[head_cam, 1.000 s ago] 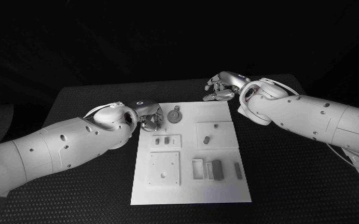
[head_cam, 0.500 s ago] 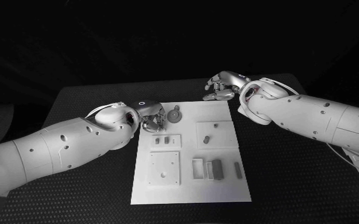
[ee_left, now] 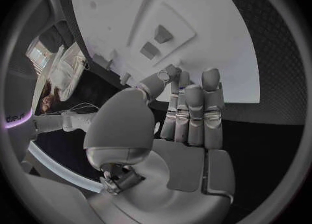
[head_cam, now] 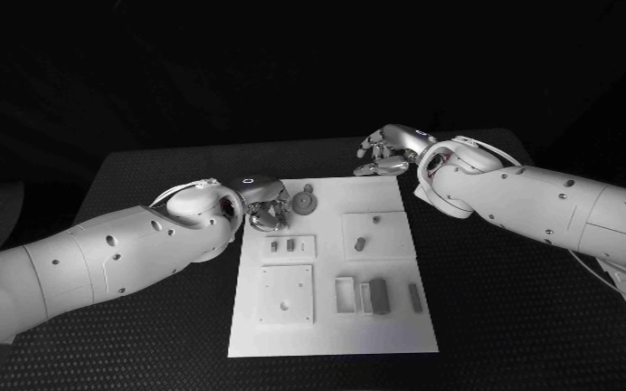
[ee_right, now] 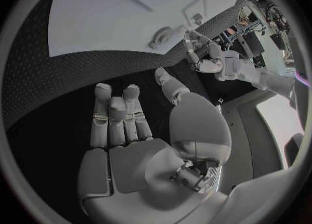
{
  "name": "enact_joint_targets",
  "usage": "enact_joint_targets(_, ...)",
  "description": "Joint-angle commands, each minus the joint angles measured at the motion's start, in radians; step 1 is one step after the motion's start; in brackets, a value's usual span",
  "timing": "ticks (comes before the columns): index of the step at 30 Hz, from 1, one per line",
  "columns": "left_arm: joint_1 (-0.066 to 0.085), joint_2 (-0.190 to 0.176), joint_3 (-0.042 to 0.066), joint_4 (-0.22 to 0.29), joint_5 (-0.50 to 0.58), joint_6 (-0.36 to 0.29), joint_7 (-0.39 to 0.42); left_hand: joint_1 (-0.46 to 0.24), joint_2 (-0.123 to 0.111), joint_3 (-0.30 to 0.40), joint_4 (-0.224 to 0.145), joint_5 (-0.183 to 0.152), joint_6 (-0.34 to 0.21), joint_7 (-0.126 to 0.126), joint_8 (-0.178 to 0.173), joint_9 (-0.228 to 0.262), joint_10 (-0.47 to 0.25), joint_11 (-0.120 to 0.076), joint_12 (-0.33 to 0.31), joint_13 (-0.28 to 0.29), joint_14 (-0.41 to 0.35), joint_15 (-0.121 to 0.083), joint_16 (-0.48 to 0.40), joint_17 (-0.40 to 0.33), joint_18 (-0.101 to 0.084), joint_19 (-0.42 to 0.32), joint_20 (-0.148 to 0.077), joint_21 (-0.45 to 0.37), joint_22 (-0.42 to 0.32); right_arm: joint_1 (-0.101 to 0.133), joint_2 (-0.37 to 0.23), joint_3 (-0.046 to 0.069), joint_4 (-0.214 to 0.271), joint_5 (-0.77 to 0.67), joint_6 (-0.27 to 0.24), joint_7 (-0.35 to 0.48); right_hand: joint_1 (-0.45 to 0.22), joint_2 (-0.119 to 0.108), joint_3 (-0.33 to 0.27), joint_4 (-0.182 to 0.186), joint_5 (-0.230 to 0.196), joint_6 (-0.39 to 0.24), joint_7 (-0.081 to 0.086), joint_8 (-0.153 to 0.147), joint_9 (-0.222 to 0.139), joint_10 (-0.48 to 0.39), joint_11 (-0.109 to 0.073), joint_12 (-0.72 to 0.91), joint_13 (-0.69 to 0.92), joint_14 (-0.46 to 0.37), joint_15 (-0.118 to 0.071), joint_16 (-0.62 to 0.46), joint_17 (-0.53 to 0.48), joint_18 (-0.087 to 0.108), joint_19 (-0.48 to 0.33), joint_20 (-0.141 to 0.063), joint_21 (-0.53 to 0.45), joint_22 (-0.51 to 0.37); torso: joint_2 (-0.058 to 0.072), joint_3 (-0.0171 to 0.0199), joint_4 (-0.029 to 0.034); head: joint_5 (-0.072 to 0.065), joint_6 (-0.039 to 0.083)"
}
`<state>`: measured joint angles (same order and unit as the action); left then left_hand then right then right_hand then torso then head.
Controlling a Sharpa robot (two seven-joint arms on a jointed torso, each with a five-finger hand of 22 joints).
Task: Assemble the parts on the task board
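Head view: the round part (head_cam: 304, 201) lies at the far-left corner of the task board (head_cam: 392, 328); it looks small, rigid and light, best pinched at its rim. Left hand (head_cam: 265, 203) hovers beside it on the counter (head_cam: 130, 174), fingers (ee_left: 195, 109) narrow, holding a small part; right hand (head_cam: 387, 151) is spread, empty.

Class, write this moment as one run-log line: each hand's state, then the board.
left hand: narrowed, at board's far left corner | right hand: open, past far edge | board: parts lying on it, one small part held in left hand
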<state>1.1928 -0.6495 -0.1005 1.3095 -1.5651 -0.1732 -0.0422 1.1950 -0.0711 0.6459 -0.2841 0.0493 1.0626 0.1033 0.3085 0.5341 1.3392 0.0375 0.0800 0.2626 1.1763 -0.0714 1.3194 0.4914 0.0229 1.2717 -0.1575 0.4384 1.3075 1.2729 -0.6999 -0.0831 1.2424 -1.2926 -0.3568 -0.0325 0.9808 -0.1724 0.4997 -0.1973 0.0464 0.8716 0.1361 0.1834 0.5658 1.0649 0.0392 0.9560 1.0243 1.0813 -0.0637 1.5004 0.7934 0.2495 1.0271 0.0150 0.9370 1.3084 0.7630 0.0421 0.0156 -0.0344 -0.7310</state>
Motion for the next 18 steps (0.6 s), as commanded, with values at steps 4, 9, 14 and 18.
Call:
enact_joint_targets(4, 0.000, 0.006, 0.000, -0.002, 0.008, 0.017, 0.013, -0.003, 0.012, 0.007, 0.001, 0.004, 0.009, -0.001, 0.004, 0.001, 0.008, 0.000, 0.003, 0.001, 0.006, -0.003, 0.006, -0.001, 0.068, 0.000, -0.006, 0.002, 0.019, -0.001, 0.000, 0.000, 0.002, -0.003, 0.009, 0.008, -0.008, 0.005, -0.003, 0.001, 0.003, -0.010, 0.018, 0.006, -0.001, -0.007, 0.002, 0.005, -0.001, 0.003, -0.002, 0.003, -0.002, 0.012, 0.001, -0.004, -0.005, 0.015, 0.000, 0.0000, 0.0004, 0.000, -0.002)
enact_joint_targets(9, 0.000, 0.012, 0.000, -0.004, 0.008, 0.023, 0.014, -0.003, 0.012, 0.007, 0.001, 0.004, 0.009, -0.001, 0.004, 0.001, 0.009, 0.000, 0.003, 0.001, 0.006, -0.003, 0.006, -0.001, 0.067, 0.000, -0.006, 0.002, 0.019, -0.001, 0.000, 0.000, 0.002, -0.003, 0.009, 0.009, -0.009, 0.005, -0.003, 0.001, 0.003, -0.010, 0.018, 0.006, -0.001, -0.007, 0.002, 0.005, -0.001, 0.004, -0.002, 0.003, -0.002, 0.012, 0.001, -0.004, -0.005, 0.015, 0.000, -0.0002, -0.0002, 0.001, -0.002)
enact_joint_targets(14, 0.000, 0.018, 0.000, -0.006, 0.008, 0.028, 0.016, -0.003, 0.012, 0.007, 0.001, 0.004, 0.008, -0.001, 0.004, 0.001, 0.009, 0.000, 0.003, 0.001, 0.006, -0.003, 0.006, -0.001, 0.067, -0.001, -0.006, 0.001, 0.019, -0.001, 0.001, 0.000, 0.002, -0.003, 0.009, 0.008, -0.008, 0.005, -0.003, 0.001, 0.003, -0.010, 0.018, 0.006, -0.001, -0.007, 0.002, 0.006, -0.002, 0.004, -0.002, 0.003, -0.002, 0.012, 0.001, -0.004, -0.005, 0.015, 0.000, -0.0001, -0.0004, 0.000, -0.002)
enact_joint_targets(18, -0.001, 0.018, 0.000, -0.007, 0.008, 0.027, 0.015, -0.003, 0.013, 0.007, 0.001, 0.004, 0.008, -0.001, 0.004, 0.001, 0.009, 0.000, 0.003, 0.001, 0.006, -0.003, 0.006, -0.001, 0.067, -0.001, -0.006, 0.001, 0.019, -0.001, 0.001, 0.000, 0.002, -0.003, 0.009, 0.008, -0.008, 0.005, -0.003, 0.001, 0.003, -0.010, 0.018, 0.006, -0.001, -0.007, 0.002, 0.006, -0.002, 0.004, -0.002, 0.003, -0.002, 0.012, 0.001, -0.004, -0.005, 0.015, 0.000, -0.0004, 0.0000, -0.002, -0.004)
